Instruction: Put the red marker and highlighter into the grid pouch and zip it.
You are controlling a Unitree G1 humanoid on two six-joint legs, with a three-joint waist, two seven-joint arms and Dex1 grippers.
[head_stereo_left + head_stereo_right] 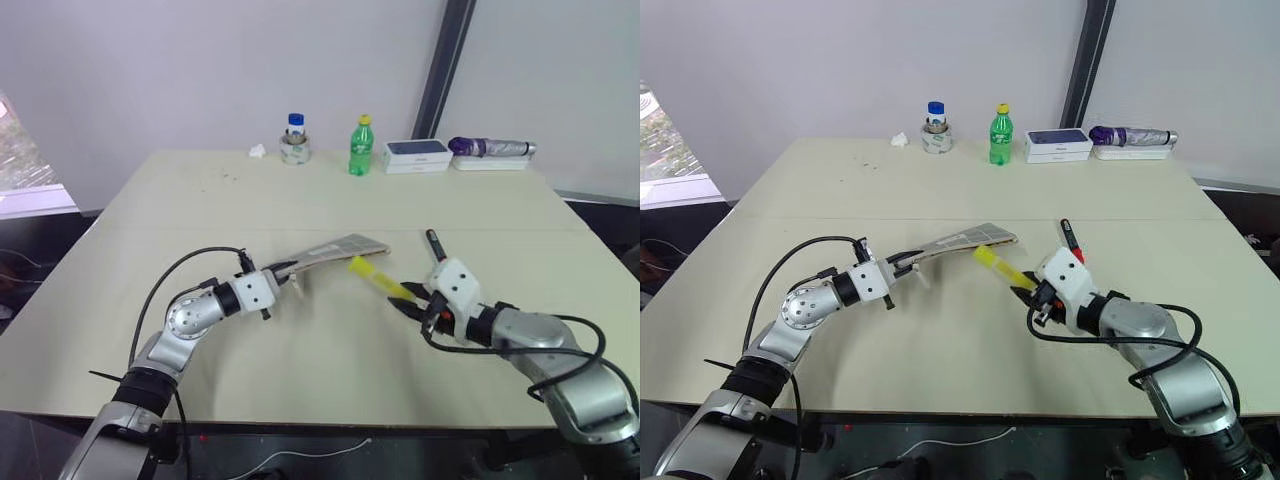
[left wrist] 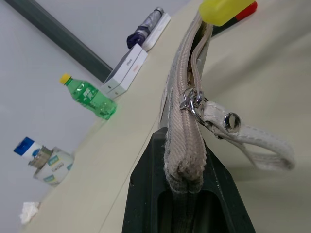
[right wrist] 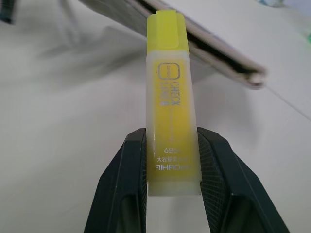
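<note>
The left end effector [image 1: 283, 270] clamps the grid pouch [image 1: 335, 250] by its zipper end, raised off the worktop [image 1: 330, 200]; the right end effector [image 1: 405, 299] grips the highlighter [image 1: 378, 277] — its tip at the pouch's mouth. The red marker [image 1: 435, 245] lies just beyond.

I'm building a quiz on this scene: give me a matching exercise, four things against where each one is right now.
1 highlighter
2 grid pouch
3 red marker
4 green soda bottle

a lying on the table
b standing at the far edge
c in the right gripper
d held up by the left gripper

Pairs: 1-c, 2-d, 3-a, 4-b
</note>
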